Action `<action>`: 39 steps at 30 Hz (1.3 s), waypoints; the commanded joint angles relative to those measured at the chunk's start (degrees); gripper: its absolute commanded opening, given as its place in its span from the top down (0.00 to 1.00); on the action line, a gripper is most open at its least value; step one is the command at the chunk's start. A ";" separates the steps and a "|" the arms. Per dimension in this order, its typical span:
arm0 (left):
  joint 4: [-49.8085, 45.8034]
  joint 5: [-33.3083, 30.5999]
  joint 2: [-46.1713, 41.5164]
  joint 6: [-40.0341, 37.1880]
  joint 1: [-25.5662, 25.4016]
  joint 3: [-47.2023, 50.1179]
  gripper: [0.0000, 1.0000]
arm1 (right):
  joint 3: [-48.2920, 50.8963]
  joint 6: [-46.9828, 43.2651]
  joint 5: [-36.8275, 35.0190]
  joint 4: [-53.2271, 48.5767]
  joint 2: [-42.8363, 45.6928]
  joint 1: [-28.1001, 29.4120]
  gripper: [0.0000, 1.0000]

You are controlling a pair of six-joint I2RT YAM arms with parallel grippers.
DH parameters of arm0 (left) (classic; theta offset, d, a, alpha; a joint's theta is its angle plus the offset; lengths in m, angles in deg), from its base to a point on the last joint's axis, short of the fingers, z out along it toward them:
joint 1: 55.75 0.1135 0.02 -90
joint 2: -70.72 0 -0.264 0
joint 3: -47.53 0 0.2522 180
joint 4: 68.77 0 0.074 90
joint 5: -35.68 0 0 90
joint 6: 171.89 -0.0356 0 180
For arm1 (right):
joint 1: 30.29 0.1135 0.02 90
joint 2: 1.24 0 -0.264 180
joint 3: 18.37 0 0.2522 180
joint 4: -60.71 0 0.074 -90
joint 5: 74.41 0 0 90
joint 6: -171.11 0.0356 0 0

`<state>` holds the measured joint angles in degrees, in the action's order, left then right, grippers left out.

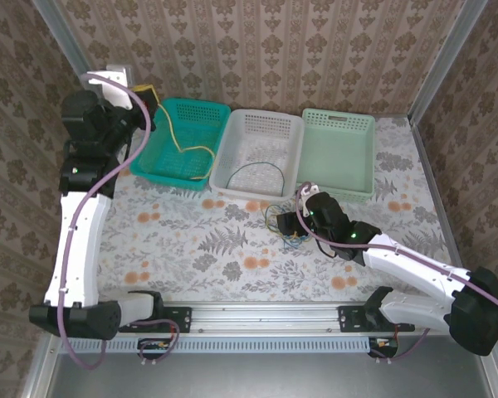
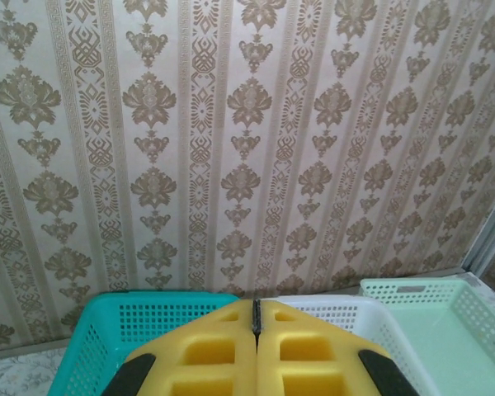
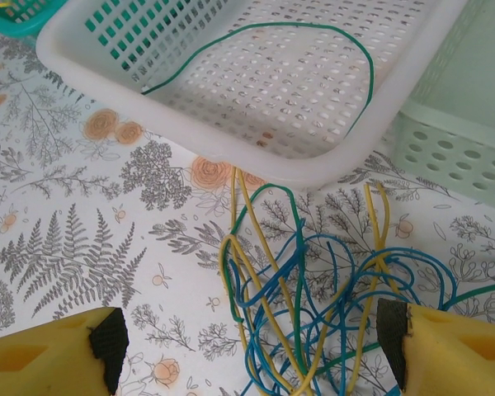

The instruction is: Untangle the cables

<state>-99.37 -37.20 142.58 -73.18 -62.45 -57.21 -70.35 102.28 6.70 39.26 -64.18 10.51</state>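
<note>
Yellow, green and blue cables [image 3: 313, 305] lie in a loose knot on the flower-printed tabletop [image 1: 199, 240], just in front of the white basket [image 3: 231, 157]. The right claw [image 3: 249, 351] hangs low over this knot with its jaws spread wide, one finger on each side of the loops; whether either finger touches a wire I cannot tell. Two yellow strands run from the knot toward the white basket's near wall.

Inside the white basket a single green cable [image 3: 370, 70] curves along the floor. To its left, the teal basket [image 1: 162, 162] holds a yellow cable [image 1: 191, 151]; to its right stands a pale green basket [image 1: 340, 124].

Farthest back, the left claw [image 2: 256, 318] is raised beside the teal basket, its jaws pressed together on the yellow cable that hangs into it, facing the patterned wall [image 2: 247, 124].
</note>
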 commanded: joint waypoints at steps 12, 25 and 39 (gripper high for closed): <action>5.15 5.96 14.51 -3.78 5.85 -7.90 1.00 | -0.17 0.62 -2.89 -3.11 0.18 0.17 0.17; 7.72 6.34 18.91 -2.88 6.98 -6.64 1.00 | -0.89 1.13 -3.26 -4.20 -1.06 0.25 0.17; -12.05 6.36 29.61 -7.39 7.13 -18.69 0.99 | -2.12 0.83 -2.45 -5.66 -2.52 0.25 0.17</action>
<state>-104.20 -32.00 169.59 -79.03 -55.65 -70.87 -71.14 102.50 4.63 35.61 -66.52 10.51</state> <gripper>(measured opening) 0.053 0.831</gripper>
